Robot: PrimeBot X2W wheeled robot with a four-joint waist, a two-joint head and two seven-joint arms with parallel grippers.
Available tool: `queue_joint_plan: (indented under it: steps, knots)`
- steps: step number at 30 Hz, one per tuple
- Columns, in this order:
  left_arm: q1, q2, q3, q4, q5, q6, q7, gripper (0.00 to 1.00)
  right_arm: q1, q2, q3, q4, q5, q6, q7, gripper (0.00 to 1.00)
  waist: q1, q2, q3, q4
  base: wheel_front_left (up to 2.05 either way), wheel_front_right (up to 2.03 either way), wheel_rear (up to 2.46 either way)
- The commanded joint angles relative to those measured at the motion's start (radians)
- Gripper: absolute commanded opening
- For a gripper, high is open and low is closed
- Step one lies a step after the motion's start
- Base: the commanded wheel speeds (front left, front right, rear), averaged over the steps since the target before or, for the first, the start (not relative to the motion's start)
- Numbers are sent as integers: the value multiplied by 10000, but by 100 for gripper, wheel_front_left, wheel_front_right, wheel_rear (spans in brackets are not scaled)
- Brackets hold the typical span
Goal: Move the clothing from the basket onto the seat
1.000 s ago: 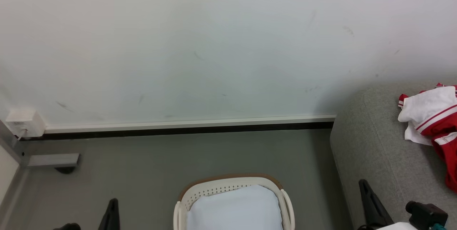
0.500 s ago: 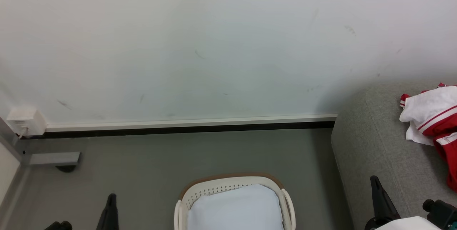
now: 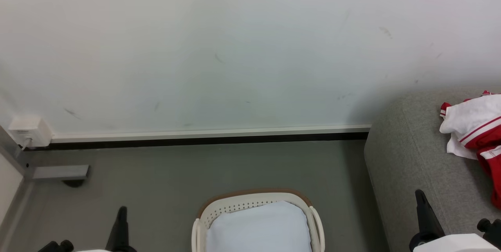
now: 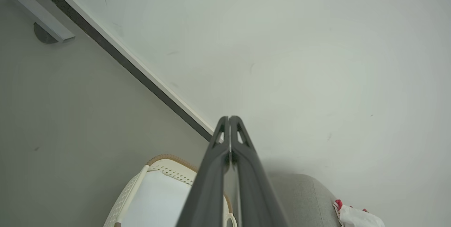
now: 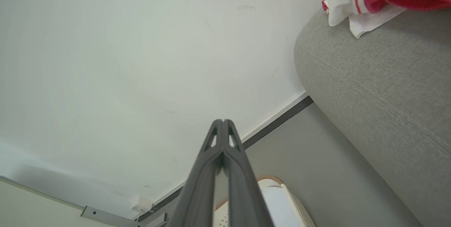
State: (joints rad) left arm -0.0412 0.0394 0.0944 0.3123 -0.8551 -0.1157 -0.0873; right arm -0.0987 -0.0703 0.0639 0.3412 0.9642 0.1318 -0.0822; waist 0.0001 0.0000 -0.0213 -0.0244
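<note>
**Wall-side corner: status**

Scuffed pale wall (image 3: 235, 48) meets grey floor (image 3: 235, 166) behind the oval cream-white perforated plastic laundry basket w/ brown rim band (image 3: 250, 196). Basket stands on the floor, w/ a plain pale white-blue cloth liner (image 3: 256, 228) showing inside.

Right of basket: big grey fabric sofa w/ rounded edge (image 3: 411, 158). Red-and-white sports clothing (image 3: 473, 123) lies bunched on the sofa's top, well apart from basket.

Left of basket & further back, at the wall foot: small white socket box (image 3: 27, 130) & a grey metal bar (image 3: 58, 171) low over the floor.

Left gripper (image 4: 229, 117) is left of basket, above the floor. Its long dark fingers are pressed together tip to tip, w/ nothing btwn them.

Right gripper (image 5: 223, 121) is right of basket, near the sofa's side. Its fingers are likewise pressed tight & hold nothing. Both point toward the wall.
</note>
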Motion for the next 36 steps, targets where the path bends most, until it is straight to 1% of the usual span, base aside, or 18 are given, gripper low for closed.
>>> queue_joint_plan:
  steps: [1,21,36]
  knots:
    - [-255,86,54,-175,-468,-51,112,0,-200,-33,-116,-184,359,-7,80,0,-1,0,4,5,0,0,0]
    - [-438,107,110,-349,-2739,-62,721,0,-229,40,-661,-427,2297,-10,685,0,-1,0,55,64,0,0,0]
    - [-541,118,142,-459,-4086,-75,1092,0,-246,89,-985,-555,3460,-13,1048,0,-1,0,90,105,0,0,0]
